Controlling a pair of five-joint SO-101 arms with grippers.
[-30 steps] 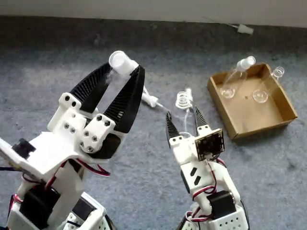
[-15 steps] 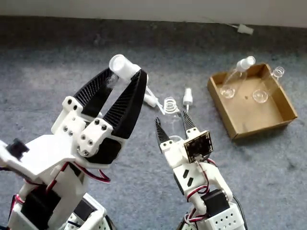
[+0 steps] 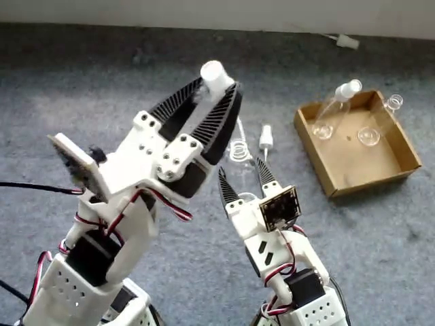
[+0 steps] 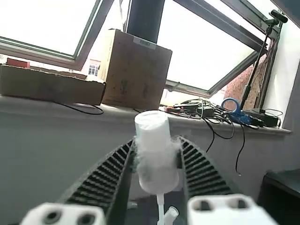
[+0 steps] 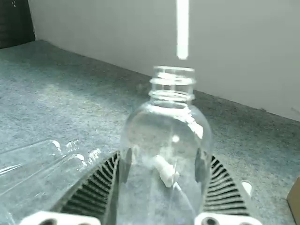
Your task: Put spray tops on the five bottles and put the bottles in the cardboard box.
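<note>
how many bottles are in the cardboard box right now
2. The capped bottle, wearing a spray top, lies toward the far-left corner of the cardboard box. The open-necked bottle lies toward its far-right corner.

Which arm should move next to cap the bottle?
Left. The left pincer grips the spray top, tube hanging just above the open neck of the bottle that the right pincer holds upright; lowering it should seat it.

Wht spray top (image 3: 216, 73), clear bottle (image 5: 164, 140), brown box (image 3: 355, 163)
</note>
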